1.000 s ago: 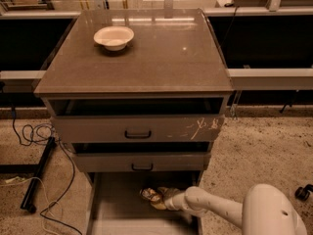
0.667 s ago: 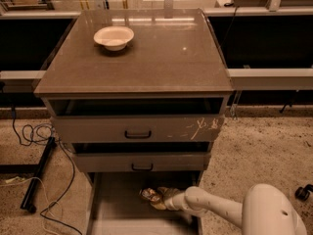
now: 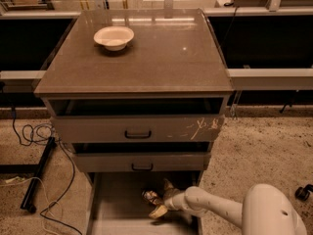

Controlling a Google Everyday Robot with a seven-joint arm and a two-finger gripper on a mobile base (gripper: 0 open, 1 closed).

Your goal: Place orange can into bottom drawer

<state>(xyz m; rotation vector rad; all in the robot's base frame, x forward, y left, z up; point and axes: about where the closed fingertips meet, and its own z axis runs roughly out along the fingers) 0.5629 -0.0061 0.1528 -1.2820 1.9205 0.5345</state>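
**While the can is sitting low in the bottom drawer: handling notes**

As the arm (image 3: 210,207) is reaching in from the lower right, the gripper (image 3: 163,199) is sitting inside the bottom drawer (image 3: 117,212), right at the orange can (image 3: 150,197). The can is showing over the drawer's grey floor, toward the back and right of centre, just under the front of the middle drawer (image 3: 142,161). The view there is dim, but the claw is sitting open by the can, not clenching it; I cannot tell whether the can is touching the floor.

Handling, as a judgement: the can is looking small, thin-walled and already dented, so it is likely weighing little and giving way under a hard squeeze. Shiny metal is likely making it slippery, and a round body is going to roll if it is lying on its side. The best hold is looking like the middle of the body, squeezed across its width with light pressure and away from the rims. The dents may be making the seat uneven, so a twist in the grip is a risk. A low, gentle release is suiting it better than a drop.

Elsewhere, the white bowl (image 3: 114,36) is sitting on the cabinet top (image 3: 161,58), well apart from the action, and the top drawer (image 3: 138,129) is standing slightly open.
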